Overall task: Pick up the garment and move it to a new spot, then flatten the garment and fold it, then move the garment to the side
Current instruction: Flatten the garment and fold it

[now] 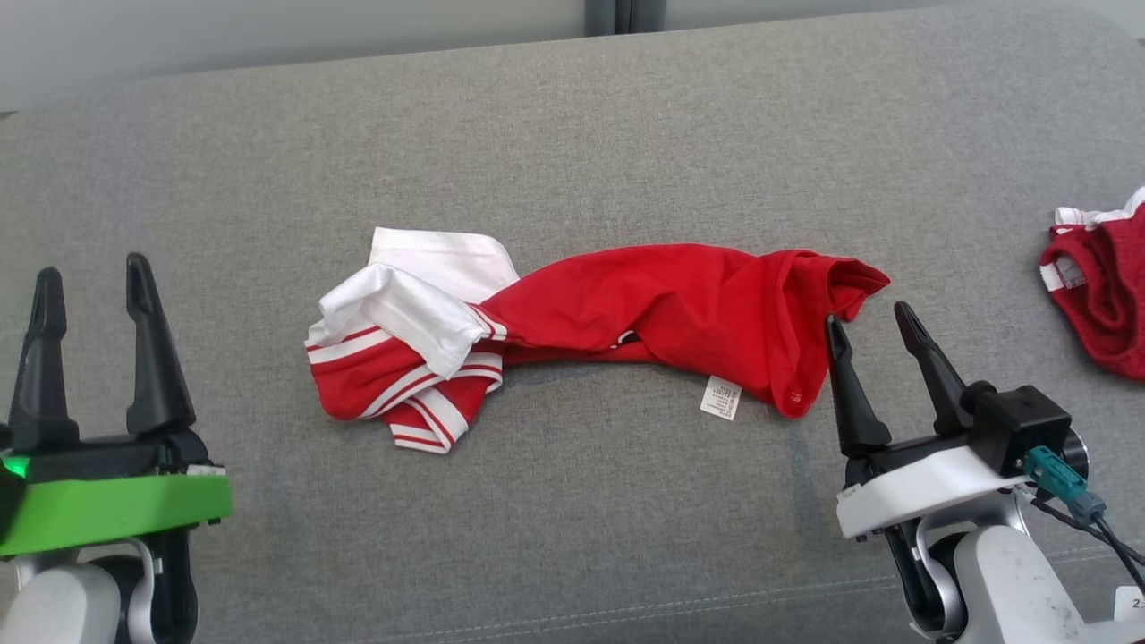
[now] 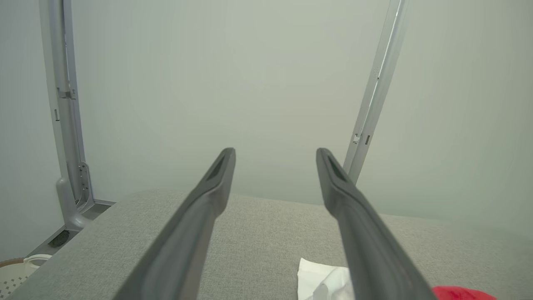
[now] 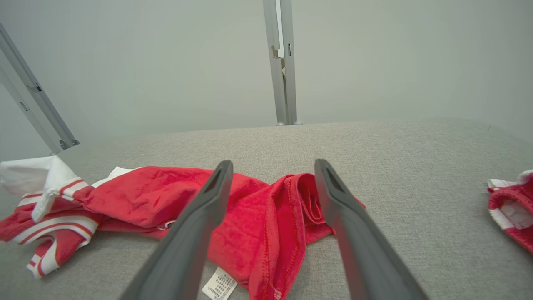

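Crumpled red-and-white garment (image 1: 662, 309) mid-cushion

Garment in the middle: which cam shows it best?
Head view: the whole red-and-white garment, end to end, from above. Right wrist view has it low, foreshortened, partly behind the right gripper. Left wrist view catches a white corner and red sliver at its bottom edge.

Head cam looks steeply down at the grey fabric counter (image 1: 572, 134); wrist cams skim low, all sharing the red-and-white cloth garment (image 1: 644, 304).

Care label (image 1: 721, 397) on garment (image 1: 662, 304): print too small to read.
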`<state>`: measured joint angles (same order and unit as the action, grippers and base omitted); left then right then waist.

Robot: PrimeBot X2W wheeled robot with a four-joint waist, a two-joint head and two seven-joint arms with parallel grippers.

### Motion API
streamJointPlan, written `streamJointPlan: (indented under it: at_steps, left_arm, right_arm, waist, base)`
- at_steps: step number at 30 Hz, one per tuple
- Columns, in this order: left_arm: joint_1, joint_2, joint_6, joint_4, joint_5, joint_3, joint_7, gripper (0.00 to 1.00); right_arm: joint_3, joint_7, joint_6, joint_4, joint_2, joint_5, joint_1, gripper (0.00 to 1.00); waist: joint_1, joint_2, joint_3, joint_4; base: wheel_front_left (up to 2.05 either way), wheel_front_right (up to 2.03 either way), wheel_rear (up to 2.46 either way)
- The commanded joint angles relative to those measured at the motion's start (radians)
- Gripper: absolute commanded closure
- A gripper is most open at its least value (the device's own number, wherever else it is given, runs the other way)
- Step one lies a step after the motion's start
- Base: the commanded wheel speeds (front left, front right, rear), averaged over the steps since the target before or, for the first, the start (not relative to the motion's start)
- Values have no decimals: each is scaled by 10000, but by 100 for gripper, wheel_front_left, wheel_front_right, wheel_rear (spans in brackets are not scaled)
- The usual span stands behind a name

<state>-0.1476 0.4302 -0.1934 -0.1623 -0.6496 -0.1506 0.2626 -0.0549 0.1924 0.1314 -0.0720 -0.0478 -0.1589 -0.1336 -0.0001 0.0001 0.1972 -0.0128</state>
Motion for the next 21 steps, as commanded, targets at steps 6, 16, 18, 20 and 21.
streamJointPlan:
  at_steps: [6,16,18,20,21]
  left_arm:
    - [1091,-941,866,415,1816,400,15,0]
    - [1645,-1145,1370,1330,2971,-38,16,0]
    - [1690,-1099,1420,1483,3062,-130,16,0]
    - [1758,-1132,1448,1580,3087,-197,16,0]
    - [1759,-1135,1452,1601,3098,-203,16,0]
  right_arm:
    - [-77,-45,-13,-228,-27,176,275,0]
    - [-151,-319,-15,-209,-25,325,784,0]
    - [-164,-412,-15,-168,-28,362,915,0]
    - [-143,-472,-15,-76,-27,337,1090,0]
    - [-129,-497,-15,-53,-27,317,1123,0]
  waist:
    - [1,-1,-554,-2]
    - [1,-1,-1182,-93]
    - [1,-1,-1282,-132]
    - [1,-1,-1362,-160]
    - [1,-1,-1372,-162]
  base:
    - [0,0,0]
    - [0,0,0]
    - [0,0,0]
    - [0,0,0]
    - [0,0,0]
